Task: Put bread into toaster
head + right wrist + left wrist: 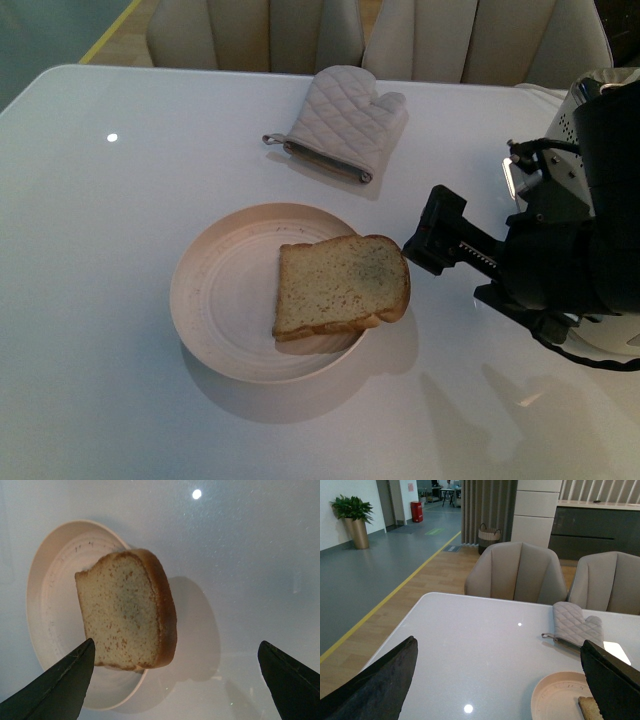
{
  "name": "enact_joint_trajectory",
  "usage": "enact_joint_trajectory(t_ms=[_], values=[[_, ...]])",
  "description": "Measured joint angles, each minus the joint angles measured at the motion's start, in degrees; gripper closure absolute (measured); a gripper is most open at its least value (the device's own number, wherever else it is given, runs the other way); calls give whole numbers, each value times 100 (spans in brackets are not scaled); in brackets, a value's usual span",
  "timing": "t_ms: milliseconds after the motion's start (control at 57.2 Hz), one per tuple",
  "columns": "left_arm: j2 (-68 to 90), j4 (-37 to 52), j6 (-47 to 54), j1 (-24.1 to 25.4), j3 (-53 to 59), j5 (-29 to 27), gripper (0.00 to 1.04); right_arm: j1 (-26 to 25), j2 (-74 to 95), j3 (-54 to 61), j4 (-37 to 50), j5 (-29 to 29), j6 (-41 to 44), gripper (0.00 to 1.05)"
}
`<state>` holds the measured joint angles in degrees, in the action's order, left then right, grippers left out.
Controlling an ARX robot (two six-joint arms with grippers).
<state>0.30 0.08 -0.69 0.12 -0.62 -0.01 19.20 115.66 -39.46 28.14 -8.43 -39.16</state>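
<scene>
The bread (340,285) is a tan slice with a brown crust lying on the round cream plate (215,300), its rounded top overhanging the plate's right rim. It also shows in the right wrist view (127,610). My right gripper (425,240) is open and empty, just right of the bread's crust; its fingers (60,682) spread wide above the slice's near edge. The white toaster (575,125) with perforated holes stands at the right edge, mostly hidden by my right arm. My left gripper (500,680) is open and empty above the table; the bread's corner (590,707) shows beside one finger.
A quilted grey oven mitt (345,120) lies behind the plate near the table's far edge. Padded chairs (260,35) stand behind the table. The white table (90,300) stretches left of the plate.
</scene>
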Motion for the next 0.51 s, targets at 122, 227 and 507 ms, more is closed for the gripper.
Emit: enact_joint_trajectory(t_ms=[122,227,507], values=[[0,0,0,0,0,0,7,131,295,-164,46,-131,-142,9],[0,0,0,0,0,0,7,216,533,-258,168,-256,-234,9],[0,0,0,0,0,0,7,227,1005,-501,323,-476,-385,9]])
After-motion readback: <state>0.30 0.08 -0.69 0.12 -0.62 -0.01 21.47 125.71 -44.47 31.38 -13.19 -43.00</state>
